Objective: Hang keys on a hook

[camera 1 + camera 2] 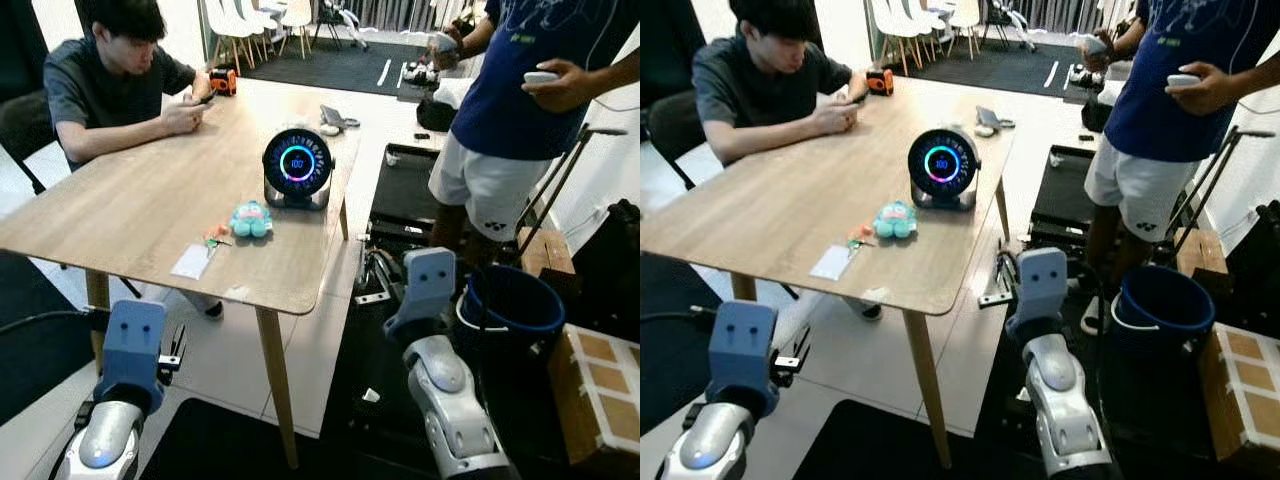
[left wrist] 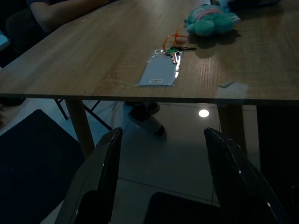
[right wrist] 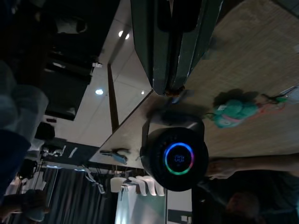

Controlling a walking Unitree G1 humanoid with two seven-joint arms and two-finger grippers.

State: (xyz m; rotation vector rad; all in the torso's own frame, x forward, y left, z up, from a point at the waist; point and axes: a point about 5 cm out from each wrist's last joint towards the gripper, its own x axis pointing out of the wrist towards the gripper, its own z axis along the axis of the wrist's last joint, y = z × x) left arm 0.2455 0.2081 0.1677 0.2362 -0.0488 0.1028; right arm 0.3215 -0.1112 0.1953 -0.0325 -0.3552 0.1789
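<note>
The keys (image 2: pixel 175 49) lie on the table (image 1: pixel 140 200), just beside a clear card sleeve (image 2: pixel 160 73) and near a teal plush (image 1: pixel 251 218), which sits in front of a round fan with a glowing display (image 1: pixel 297 165). The left pincer (image 2: pixel 161 179) hangs below the table's near edge, fingers spread wide and empty. The right pincer (image 3: pixel 169 49) is closed, holding nothing, beside the table's corner.

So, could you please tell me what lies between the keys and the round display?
The teal plush toy sits between the keys and the round display, seen in the left eye view.
</note>
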